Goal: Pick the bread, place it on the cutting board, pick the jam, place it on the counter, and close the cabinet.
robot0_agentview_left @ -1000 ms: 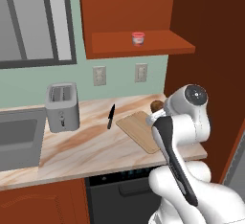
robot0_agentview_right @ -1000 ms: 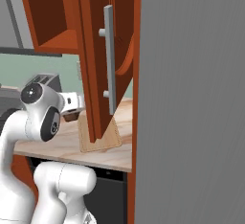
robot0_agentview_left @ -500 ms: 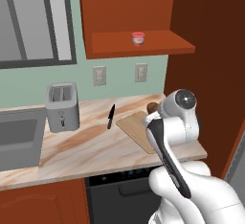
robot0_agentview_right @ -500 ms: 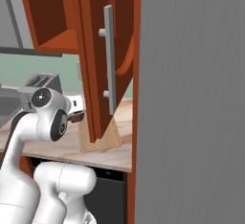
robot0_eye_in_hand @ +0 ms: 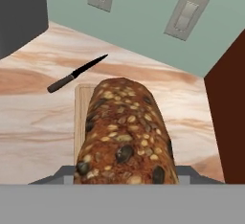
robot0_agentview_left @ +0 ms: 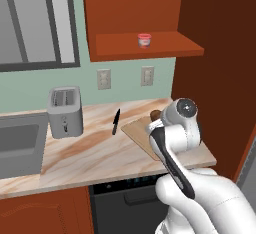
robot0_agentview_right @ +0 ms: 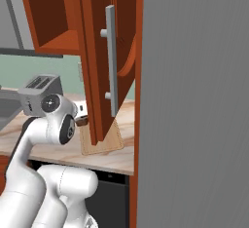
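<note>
The bread (robot0_eye_in_hand: 127,132), a dark seeded loaf, fills the middle of the hand view, and my gripper (robot0_eye_in_hand: 127,176) is shut on it, its fingers showing on either side of the loaf. It hangs over the far end of the cutting board (robot0_eye_in_hand: 80,117). In the left base view a bit of the bread (robot0_agentview_left: 155,114) shows behind my wrist, above the cutting board (robot0_agentview_left: 136,130) on the counter (robot0_agentview_left: 90,150). The jam (robot0_agentview_left: 144,40) stands on the shelf of the open cabinet (robot0_agentview_left: 150,48). The cabinet door (robot0_agentview_right: 99,76) with its grey handle (robot0_agentview_right: 111,61) juts out over the board.
A black knife (robot0_agentview_left: 116,121) lies on the counter just left of the board. A toaster (robot0_agentview_left: 65,111) stands further left, beside a sink (robot0_agentview_left: 17,148). Two wall outlets (robot0_agentview_left: 147,76) sit on the green wall. A tall dark panel (robot0_agentview_left: 220,78) closes off the right.
My arm has swung a little to the left and down with the bread still in the grip. The jam, the knife and the cabinet door have stayed put.
</note>
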